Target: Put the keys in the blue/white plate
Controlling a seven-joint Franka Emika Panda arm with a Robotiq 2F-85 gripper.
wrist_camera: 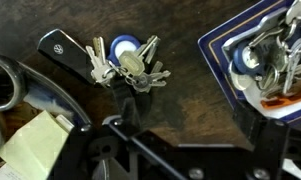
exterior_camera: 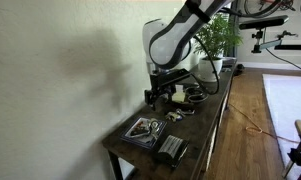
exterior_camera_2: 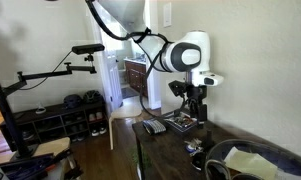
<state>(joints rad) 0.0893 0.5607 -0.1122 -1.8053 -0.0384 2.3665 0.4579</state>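
In an exterior view the long dark wooden table (exterior_camera: 205,125) runs with one long edge against a pale wall and the other open to a wooden floor. The white robot arm's black gripper (exterior_camera: 161,97) hangs well above the tabletop, its jaws spread wide with nothing between them. The small square plate with a dark blue rim and white patterned centre (exterior_camera: 130,132) lies near the table's near end, closer to the wall edge. Just beyond it toward the end corner sits a dark ridged block (exterior_camera: 172,150), and a green leafy plant (exterior_camera: 215,38) stands at the far end. Air above the plate is open. In an exterior view from the opposite end, the gripper (exterior_camera_2: 195,108) hangs over the table beside the plate (exterior_camera_2: 180,124), clear of it. The block (exterior_camera_2: 155,127) sits beside the plate, and a round dark dish with pale-yellow paper in it fills the near corner, with a bunch of keys on the table (exterior_camera_2: 170,155) between. In the wrist view the gripper (wrist_camera: 187,125) shows dark fingers (wrist_camera: 120,125) set far apart and empty. The plate (wrist_camera: 218,38) comes in at the right, cut off by the frame. The keys (wrist_camera: 273,50), a tangle of silvery-grey metal on rings, lie inside its rim. A second bunch with a black fob and blue round tag (wrist_camera: 120,62) lies fanned on bare table (wrist_camera: 190,90) to the left, apart from the plate's edge, with a clear strip of wood between them.
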